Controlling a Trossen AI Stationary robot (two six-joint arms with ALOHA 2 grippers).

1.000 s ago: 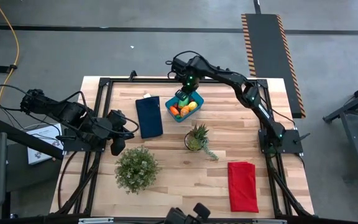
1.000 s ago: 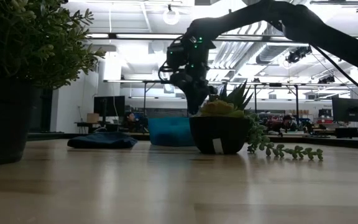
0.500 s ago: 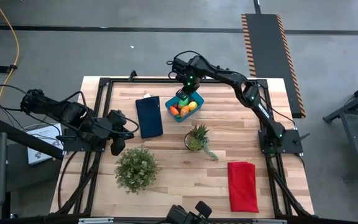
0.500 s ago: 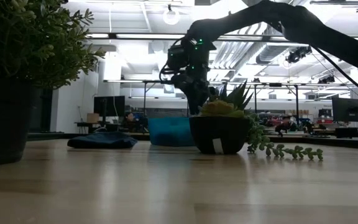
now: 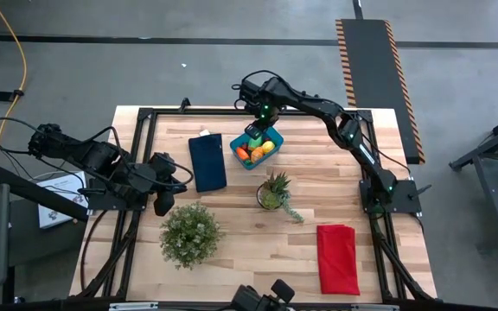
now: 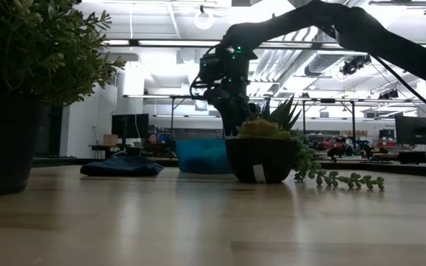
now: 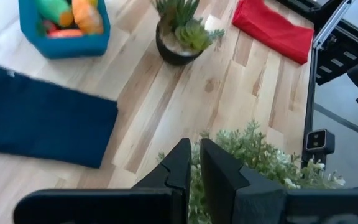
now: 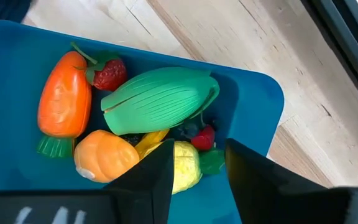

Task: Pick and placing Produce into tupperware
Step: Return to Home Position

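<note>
**Tub is filled; right arm has only to back out cleanly**

From where I stand, the job looks all but done. The small bright blue plastic tub with rounded corners [image 8: 257,102] sits toward the far side of the pale wooden table [image 5: 318,173]. The flat dark blue cloth [image 5: 207,161] lies just beside it.

All the toy produce I can see is inside the tub:
- an orange carrot with a green top [image 8: 64,102]
- a ribbed green oval [image 8: 160,99]
- a little red strawberry [image 8: 109,73]
- an orange oval [image 8: 104,155]
- a yellow lemon [image 8: 185,168]
- something small and dark tucked among them

No loose piece shows on the table.

The right gripper [image 8: 196,146] hangs directly over the tub. Its two dark fingers are spread well apart and there is nothing between them, only the fruit below. The left gripper [image 7: 194,144] waits at the table's left edge above the bushy green potted plant [image 5: 190,233]. Its fingers are drawn almost together and hold nothing.

The step in hand seems to be the retreat to rest. I would have the right arm rise straight up first, fingers left spread. That way neither tip should catch the tub's low wall or drag a fruit out. Only once it is clear of the rim should it fold back toward its base on the right side.

The spiky-leaved plant in its small dark pot [image 5: 272,192] stands near the tub on that side, with a trailing strand. The path ought to pass over it with height to spare, not sweep low across. The red folded cloth [image 5: 338,257] lies well apart and should be no bother.
</note>
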